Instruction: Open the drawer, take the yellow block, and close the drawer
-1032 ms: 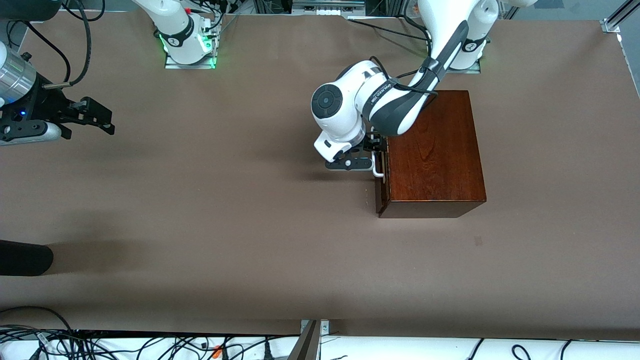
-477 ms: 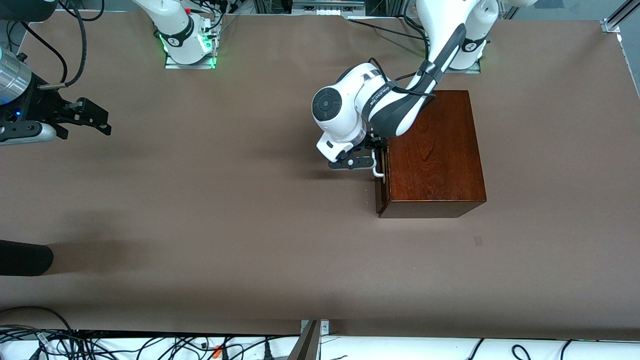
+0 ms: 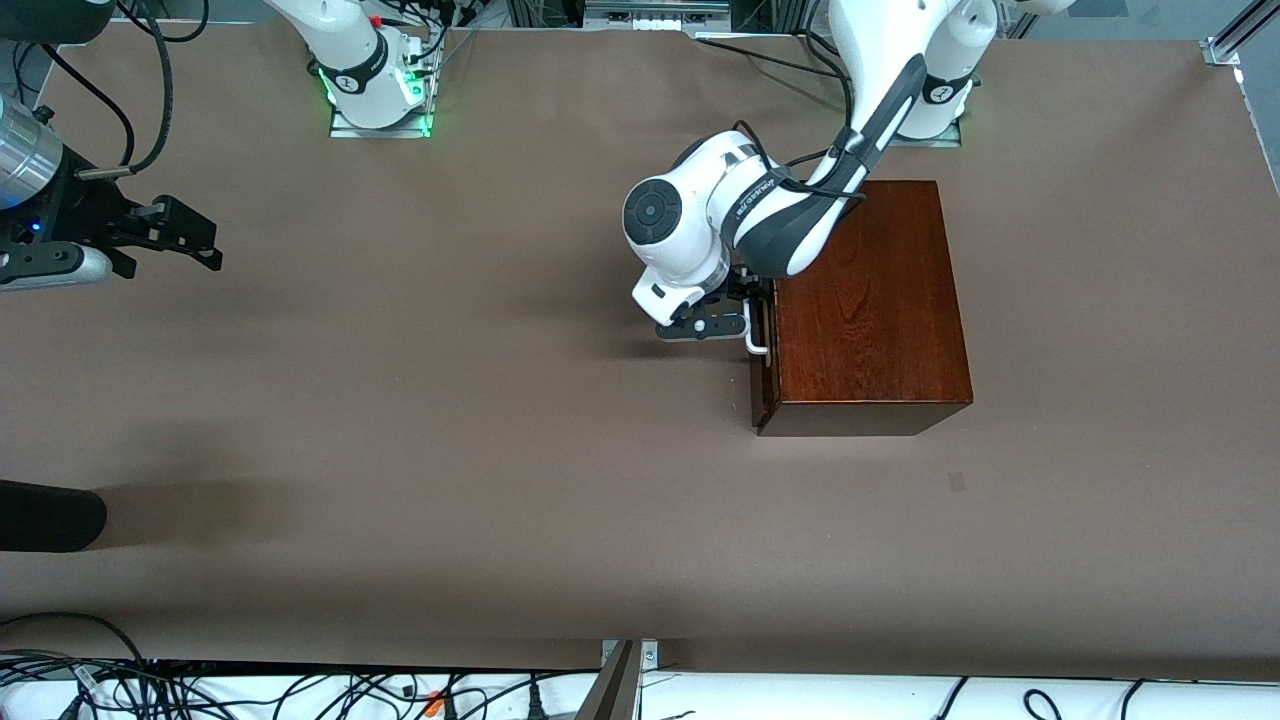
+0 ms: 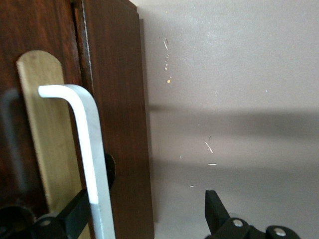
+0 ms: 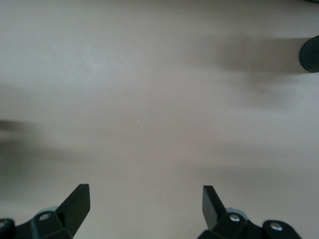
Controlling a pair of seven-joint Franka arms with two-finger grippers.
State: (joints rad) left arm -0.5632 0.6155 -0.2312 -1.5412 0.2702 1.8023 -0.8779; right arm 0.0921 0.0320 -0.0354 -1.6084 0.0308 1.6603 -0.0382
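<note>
The dark reddish-brown wooden box (image 3: 870,300) stands toward the left arm's end of the table. Its drawer (image 3: 762,375) is shut, and its front also shows in the left wrist view (image 4: 117,99). My left gripper (image 3: 752,305) is open at the white handle (image 3: 757,345). In the left wrist view the handle (image 4: 89,149) runs between my fingers, close to one fingertip (image 4: 75,216), with the left gripper (image 4: 144,214) spread wide. My right gripper (image 3: 205,240) is open and empty over bare table at the right arm's end; it also shows in its wrist view (image 5: 144,204). The yellow block is hidden.
A dark cylindrical object (image 3: 50,515) pokes in at the right arm's end of the table, nearer the front camera; it also shows in the right wrist view (image 5: 310,47). The brown table (image 3: 450,420) stretches between the arms. Cables (image 3: 300,690) lie along the front edge.
My left gripper has edged slightly closer to the handle. My right gripper has drifted a little toward the right arm's end. The drawer stays shut.
</note>
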